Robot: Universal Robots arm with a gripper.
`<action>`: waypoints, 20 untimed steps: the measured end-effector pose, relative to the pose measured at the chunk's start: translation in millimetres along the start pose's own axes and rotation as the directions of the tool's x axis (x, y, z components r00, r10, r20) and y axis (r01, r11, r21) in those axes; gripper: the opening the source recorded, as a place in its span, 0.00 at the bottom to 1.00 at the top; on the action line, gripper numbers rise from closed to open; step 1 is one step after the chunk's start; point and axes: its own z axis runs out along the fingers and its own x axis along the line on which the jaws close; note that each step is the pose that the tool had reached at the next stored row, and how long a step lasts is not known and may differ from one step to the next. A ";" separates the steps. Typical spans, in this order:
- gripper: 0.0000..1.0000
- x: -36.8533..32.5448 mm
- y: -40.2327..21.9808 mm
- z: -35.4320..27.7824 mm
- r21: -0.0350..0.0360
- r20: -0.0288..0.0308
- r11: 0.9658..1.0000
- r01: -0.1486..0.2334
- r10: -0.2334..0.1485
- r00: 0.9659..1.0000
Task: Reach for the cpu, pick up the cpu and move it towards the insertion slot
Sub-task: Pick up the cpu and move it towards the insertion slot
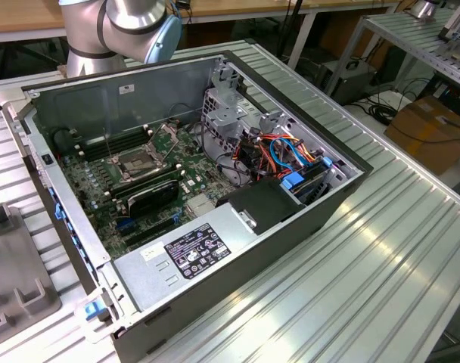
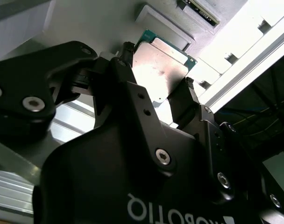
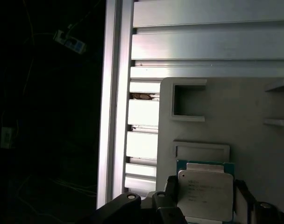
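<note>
Gripper (image 2: 158, 70): pinching the cpu (image 3: 205, 193) by two opposite edges, I judge.
Cpu: low over the grey tray (image 3: 254, 116), well apart from the insertion slot (image 1: 135, 161).
Risk: the edge hold is thin, so a tilt could drop it.

Unreadably small print, power supply label (image 1: 197, 250)

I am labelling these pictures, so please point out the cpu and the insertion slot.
the cpu (image 3: 206, 195), first wrist view, on its silver metal face.
the insertion slot (image 1: 137, 162), exterior view, on its dark centre.
</note>
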 end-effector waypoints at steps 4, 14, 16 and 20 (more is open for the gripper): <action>0.55 -0.2 0.1 -2.4 0.005 0.000 1.000 0.000 0.000 1.000; 0.55 -0.9 0.1 -9.9 0.015 -0.001 1.000 0.000 0.000 1.000; 0.55 -1.0 0.1 -10.0 0.015 -0.001 1.000 0.000 0.000 1.000; 0.55 -1.1 0.1 -10.8 0.015 -0.001 1.000 0.000 0.000 1.000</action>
